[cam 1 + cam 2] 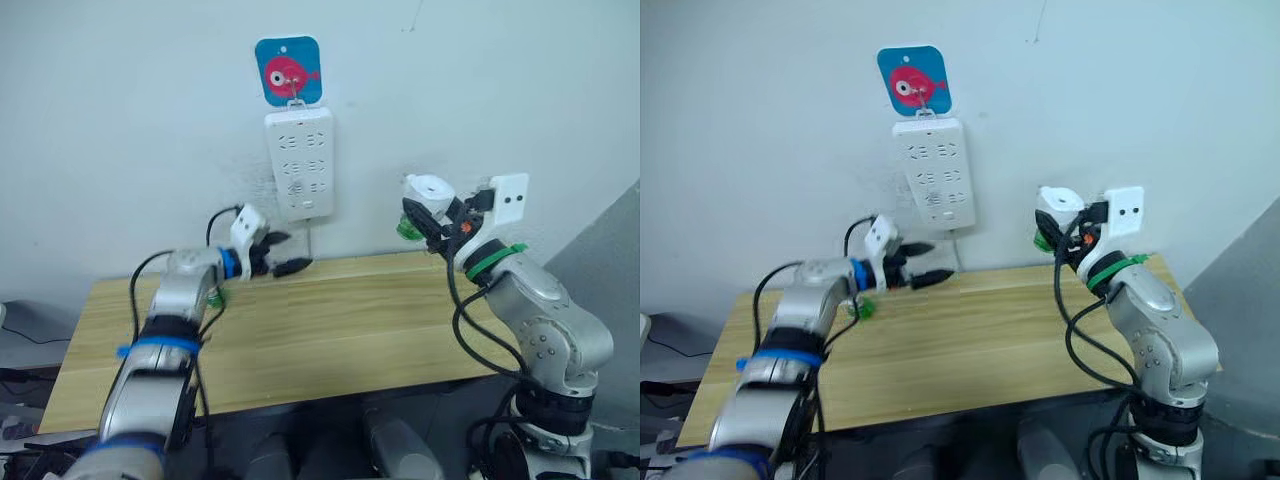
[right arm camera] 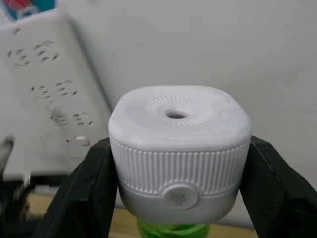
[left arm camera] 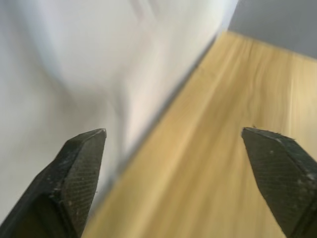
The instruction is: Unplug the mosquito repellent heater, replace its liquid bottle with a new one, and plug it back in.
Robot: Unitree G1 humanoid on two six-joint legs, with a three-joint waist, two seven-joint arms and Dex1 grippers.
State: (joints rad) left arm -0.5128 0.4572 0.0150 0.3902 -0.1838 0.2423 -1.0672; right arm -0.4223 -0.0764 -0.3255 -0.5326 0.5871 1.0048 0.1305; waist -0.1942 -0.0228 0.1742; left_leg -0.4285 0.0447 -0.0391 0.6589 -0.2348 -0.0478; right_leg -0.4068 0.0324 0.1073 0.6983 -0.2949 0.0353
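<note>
The right hand (image 1: 428,222) clamps the mosquito repellent heater (image 2: 178,148) by its ribbed sides. It looks light, rigid and smooth, so the ribbing seems the best grip. The left hand (image 1: 278,255) gapes wide, empty.

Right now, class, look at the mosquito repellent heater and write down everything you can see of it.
The mosquito repellent heater is a small white plastic unit with rounded corners. It has a round vent hole on top ringed by fine ridges, a ribbed band around its side and a round button below. A green bottle shows beneath it. It is upright in the air, unplugged, clamped by the right hand, right of the power strip.
</note>
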